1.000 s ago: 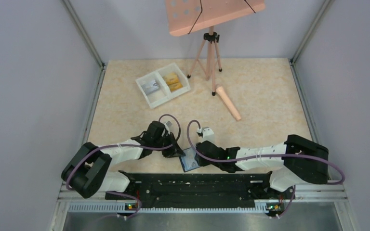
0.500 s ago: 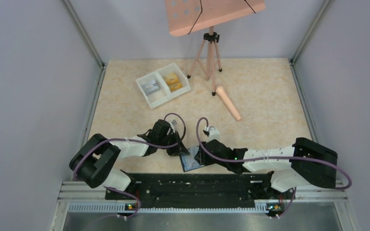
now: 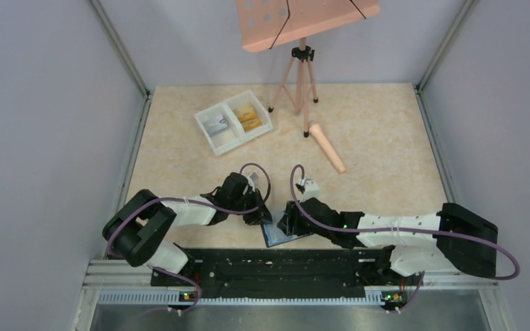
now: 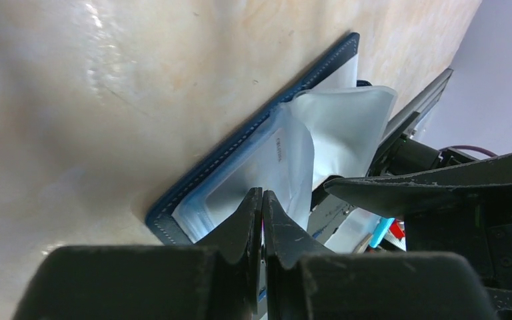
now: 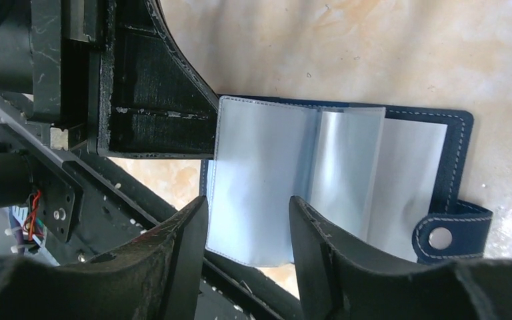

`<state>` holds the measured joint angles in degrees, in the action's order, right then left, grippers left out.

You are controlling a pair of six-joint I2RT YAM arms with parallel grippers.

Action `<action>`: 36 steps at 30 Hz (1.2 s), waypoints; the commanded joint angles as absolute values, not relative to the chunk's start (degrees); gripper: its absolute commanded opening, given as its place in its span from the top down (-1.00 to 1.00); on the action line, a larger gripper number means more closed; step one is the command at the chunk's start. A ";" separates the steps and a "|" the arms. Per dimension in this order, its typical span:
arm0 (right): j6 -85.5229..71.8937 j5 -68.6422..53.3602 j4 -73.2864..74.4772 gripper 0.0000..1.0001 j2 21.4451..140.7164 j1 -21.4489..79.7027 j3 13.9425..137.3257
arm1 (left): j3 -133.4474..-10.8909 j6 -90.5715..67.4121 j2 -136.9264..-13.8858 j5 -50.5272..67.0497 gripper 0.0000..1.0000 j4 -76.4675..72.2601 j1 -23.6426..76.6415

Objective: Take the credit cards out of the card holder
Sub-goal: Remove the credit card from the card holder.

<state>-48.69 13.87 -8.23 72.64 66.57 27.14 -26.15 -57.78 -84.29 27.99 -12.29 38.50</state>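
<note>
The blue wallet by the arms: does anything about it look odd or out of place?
The wallet lies open, and one clear sleeve arches up instead of lying flat. A sleeve in view seems to hold a white card.

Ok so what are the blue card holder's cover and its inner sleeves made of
Card holder cover: probably leather or faux leather, dark blue, matte, pale stitching along the edge. Inner sleeves: seemingly thin frosted plastic, translucent, slightly glossy, bending and catching light.
</note>
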 commanded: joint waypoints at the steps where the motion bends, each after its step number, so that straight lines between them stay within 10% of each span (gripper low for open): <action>1: -48.57 16.06 -3.52 0.00 67.68 66.01 30.68 | -27.79 -59.81 -84.03 30.35 0.85 -16.53 39.75; 19: -43.24 9.37 -3.21 0.31 60.73 66.02 30.26 | -33.11 -63.42 -94.30 33.74 0.83 -28.04 42.45; 36: -45.08 5.71 -8.31 0.34 68.80 62.44 25.32 | -33.63 -56.35 -75.77 21.59 0.80 -0.70 40.17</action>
